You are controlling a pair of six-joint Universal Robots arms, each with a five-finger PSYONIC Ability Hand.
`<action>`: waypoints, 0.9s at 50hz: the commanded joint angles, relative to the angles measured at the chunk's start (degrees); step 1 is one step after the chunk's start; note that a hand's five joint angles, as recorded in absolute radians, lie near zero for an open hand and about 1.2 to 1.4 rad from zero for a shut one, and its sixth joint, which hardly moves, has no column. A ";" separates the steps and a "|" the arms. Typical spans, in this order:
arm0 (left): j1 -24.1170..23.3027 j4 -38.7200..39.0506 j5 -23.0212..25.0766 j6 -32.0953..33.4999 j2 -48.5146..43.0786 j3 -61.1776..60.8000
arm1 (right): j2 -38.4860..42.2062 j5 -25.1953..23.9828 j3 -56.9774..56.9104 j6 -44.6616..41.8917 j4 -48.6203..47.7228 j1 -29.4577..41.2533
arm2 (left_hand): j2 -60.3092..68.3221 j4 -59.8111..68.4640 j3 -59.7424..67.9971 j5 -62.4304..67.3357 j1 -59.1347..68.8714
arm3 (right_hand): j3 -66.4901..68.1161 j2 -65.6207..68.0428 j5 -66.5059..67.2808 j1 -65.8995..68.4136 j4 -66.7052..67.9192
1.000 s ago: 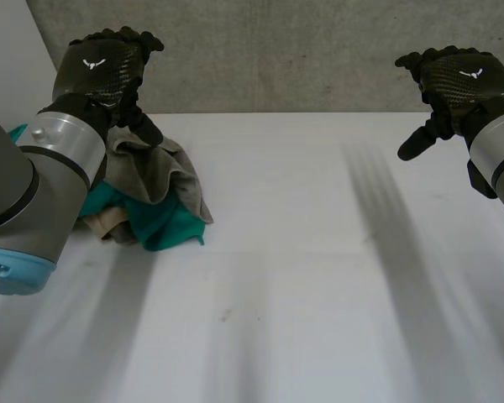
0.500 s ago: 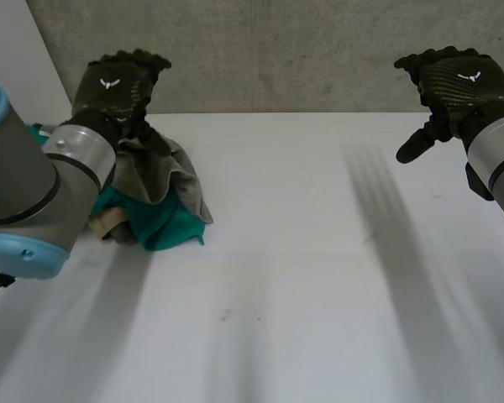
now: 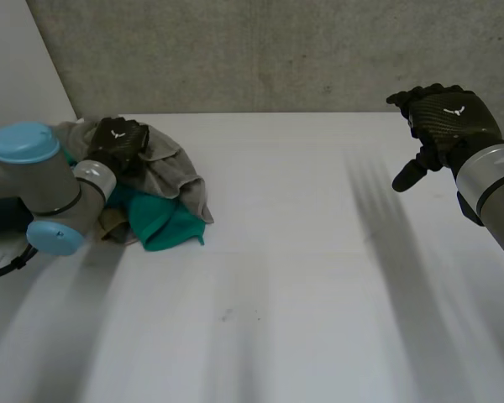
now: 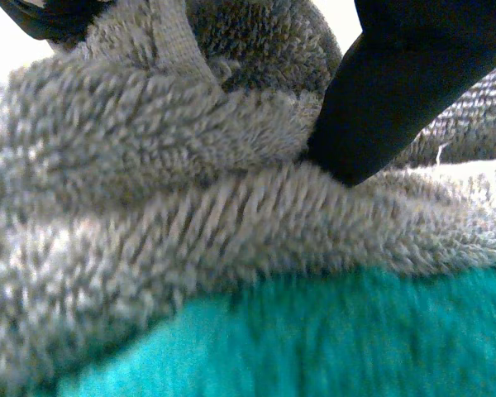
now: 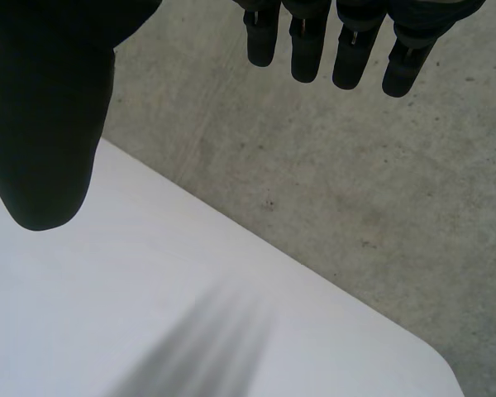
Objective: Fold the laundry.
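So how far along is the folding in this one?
Nothing looks folded: the grey terry towel, teal cloth and tan cloth lie bunched in one heap on the white table. In hand: the left hand is closing on the grey towel atop the heap; the right hand hangs open above bare table. All the folding is left.

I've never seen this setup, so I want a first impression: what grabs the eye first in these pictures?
A crumpled grey towel lies heaped over a teal cloth at the far left of the white table, with the left hand closing on the top of the towel. Across the table, the right hand hovers open above the far right side, holding nothing.
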 commanded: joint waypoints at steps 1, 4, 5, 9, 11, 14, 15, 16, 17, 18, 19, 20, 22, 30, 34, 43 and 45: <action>-4.40 -0.76 -0.76 -2.08 6.02 -1.56 | 0.06 -0.11 -0.32 -2.28 0.09 -0.51 | 11.77 12.29 14.64 15.04 14.38 | -2.13 -2.25 -2.82 -3.05 -2.03; -6.95 -0.94 -0.85 -6.12 11.12 -3.58 | -0.12 -0.11 -0.76 -2.37 0.09 -0.69 | 11.77 12.29 14.64 15.04 14.38 | -2.13 -2.25 -2.82 -3.05 -2.03; -8.79 -0.94 -0.76 -10.23 14.27 -5.24 | -0.12 -0.11 -0.94 -2.37 0.09 -0.69 | 11.77 12.29 14.64 15.04 14.38 | -2.13 -2.25 -2.82 -3.05 -2.03; -14.06 -1.03 -0.32 -22.43 21.92 -8.15 | -0.39 -0.11 -1.46 -2.46 0.09 -0.95 | 11.77 12.29 14.64 15.04 14.38 | -2.13 -2.25 -2.82 -3.05 -2.03; -16.09 -1.03 -0.23 -26.77 24.05 -8.86 | -0.65 -0.20 -1.64 -2.46 0.09 -1.13 | 11.77 12.29 14.64 15.04 14.38 | -2.13 -2.25 -2.82 -3.05 -2.03; -19.26 -1.21 -0.23 -33.45 26.08 -9.83 | -0.74 -0.20 -1.73 -2.46 0.09 -1.21 | 11.77 12.29 14.64 15.04 14.38 | -2.13 -2.25 -2.82 -3.05 -2.03; -19.96 -1.12 -0.23 -34.34 26.00 -10.00 | -0.74 -0.29 -1.82 -2.46 0.09 -1.21 | 11.77 12.29 14.64 15.04 14.38 | -2.13 -2.25 -2.82 -3.05 -2.03; -20.58 -1.21 -0.23 -35.31 25.82 -10.09 | -0.74 -0.38 -1.82 -2.46 0.09 -1.21 | 11.77 12.29 14.64 15.04 14.38 | -2.13 -2.25 -2.82 -3.05 -2.03; -22.24 -1.12 -0.40 -36.36 25.21 -10.09 | -0.74 -0.38 -1.82 -2.46 0.09 -1.30 | 11.77 12.29 14.64 15.04 14.38 | -2.13 -2.25 -2.82 -3.05 -2.03; -23.21 -1.03 -0.58 -36.54 24.77 -10.01 | -0.74 -0.46 -1.82 -2.46 0.09 -1.39 | 11.77 12.29 14.64 15.04 14.38 | -2.13 -2.25 -2.82 -3.05 -2.03; -24.09 -1.03 -0.76 -36.55 24.07 -9.92 | -0.74 -0.46 -1.82 -2.46 0.18 -1.65 | 11.77 12.29 14.64 15.04 14.38 | -2.13 -2.25 -2.82 -3.05 -2.03; -24.80 -1.03 -0.84 -36.55 23.10 -9.74 | -0.74 -0.55 -1.73 -2.46 0.09 -1.65 | 11.77 12.29 14.64 15.04 14.38 | -2.13 -2.25 -2.82 -3.05 -2.03; -26.29 -1.12 -0.67 -36.28 19.15 -8.95 | -0.65 -0.73 -1.55 -2.54 0.18 -1.65 | 11.77 12.29 14.64 15.04 14.38 | -2.13 -2.25 -2.82 -3.05 -2.03; -27.18 -5.86 -0.14 -31.72 9.21 -8.16 | 0.49 -0.82 -1.82 -4.82 1.14 -1.48 | -40.84 -40.32 -37.97 -37.57 -38.23 | -2.13 -2.25 -2.82 -3.05 -2.03; -25.34 -8.41 -0.40 -28.11 14.11 -11.05 | 2.33 -0.64 -1.82 -10.96 2.28 -1.04 | -50.10 -49.59 -47.23 -46.83 -47.49 | -2.13 -2.25 -2.82 -3.05 -2.03; -15.49 -7.62 -0.32 -26.79 29.33 -21.69 | 3.13 -0.99 -0.50 -17.31 6.76 1.50 | -51.12 -50.60 -48.25 -47.85 -48.51 | -2.13 -2.25 -2.82 -3.05 -2.03; -14.96 -7.80 -0.49 -26.27 30.65 -23.80 | 3.39 -1.60 -0.06 -17.66 8.17 3.52 | -50.78 -50.27 -47.91 -47.51 -48.18 | -2.13 -2.25 -2.82 -3.05 -2.03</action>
